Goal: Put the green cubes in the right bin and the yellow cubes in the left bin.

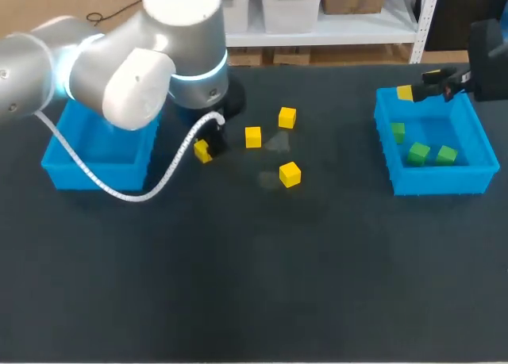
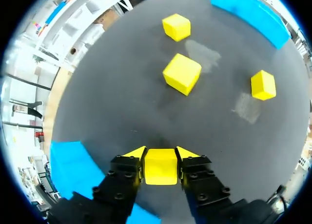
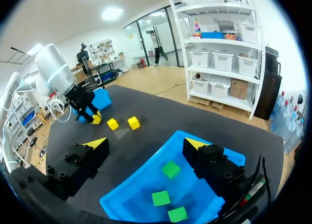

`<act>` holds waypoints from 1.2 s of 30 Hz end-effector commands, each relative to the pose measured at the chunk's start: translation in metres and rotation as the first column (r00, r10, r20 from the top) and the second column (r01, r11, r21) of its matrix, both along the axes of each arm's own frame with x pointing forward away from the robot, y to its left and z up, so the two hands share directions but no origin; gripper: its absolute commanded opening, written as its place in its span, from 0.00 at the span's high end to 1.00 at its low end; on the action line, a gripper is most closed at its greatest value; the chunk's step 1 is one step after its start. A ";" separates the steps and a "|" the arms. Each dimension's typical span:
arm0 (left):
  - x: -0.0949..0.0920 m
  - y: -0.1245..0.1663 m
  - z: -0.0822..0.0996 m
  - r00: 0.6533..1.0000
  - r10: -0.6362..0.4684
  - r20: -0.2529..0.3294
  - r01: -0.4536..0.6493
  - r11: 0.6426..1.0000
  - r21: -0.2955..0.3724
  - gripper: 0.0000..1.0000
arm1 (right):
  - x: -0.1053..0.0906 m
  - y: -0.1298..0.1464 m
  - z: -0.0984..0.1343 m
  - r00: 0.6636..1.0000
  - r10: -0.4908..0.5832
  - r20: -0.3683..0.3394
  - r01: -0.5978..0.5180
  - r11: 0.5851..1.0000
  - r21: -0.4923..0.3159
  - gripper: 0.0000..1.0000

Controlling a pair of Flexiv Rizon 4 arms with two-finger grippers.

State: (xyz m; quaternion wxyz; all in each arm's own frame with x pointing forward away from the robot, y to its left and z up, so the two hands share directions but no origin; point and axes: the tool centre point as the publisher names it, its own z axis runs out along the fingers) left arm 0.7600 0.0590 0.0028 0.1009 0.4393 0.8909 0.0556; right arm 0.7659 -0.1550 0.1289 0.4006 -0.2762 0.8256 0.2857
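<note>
Left jaws grip yellow cube [image 2: 160, 166]; dark table [image 1: 238, 285] (perhaps smudged) beneath.

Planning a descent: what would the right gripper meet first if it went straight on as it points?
Likely the bin, open below the right gripper: its floor or the green cube nearest it. Depth is unclear.
</note>
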 end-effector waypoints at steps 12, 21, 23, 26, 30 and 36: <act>0.012 0.104 0.135 0.877 0.346 0.333 -0.294 0.935 -0.198 1.00 | -0.001 -0.001 0.000 1.000 0.001 0.001 -0.001 1.000 0.002 0.00; 0.021 0.181 0.135 0.702 0.604 0.377 -0.555 0.796 -0.240 1.00 | -0.001 -0.001 0.000 1.000 0.001 0.001 -0.001 1.000 0.002 0.00; 0.021 0.187 0.126 0.695 0.613 0.375 -0.578 0.787 -0.215 1.00 | -0.001 -0.001 0.000 1.000 0.001 0.001 -0.001 1.000 0.002 0.00; 0.022 0.186 0.116 0.703 0.610 0.366 -0.580 0.790 -0.201 0.00 | -0.001 -0.001 0.000 1.000 0.001 0.001 -0.001 1.000 0.002 0.00; 0.025 0.174 0.117 0.721 0.598 0.350 -0.560 0.800 -0.215 0.00 | -0.001 -0.001 0.000 1.000 0.001 0.001 -0.001 1.000 0.002 0.00; 0.031 0.137 0.142 0.764 0.564 0.313 -0.483 0.822 -0.303 0.00 | -0.001 -0.001 0.000 1.000 0.001 0.001 -0.001 1.000 0.002 0.00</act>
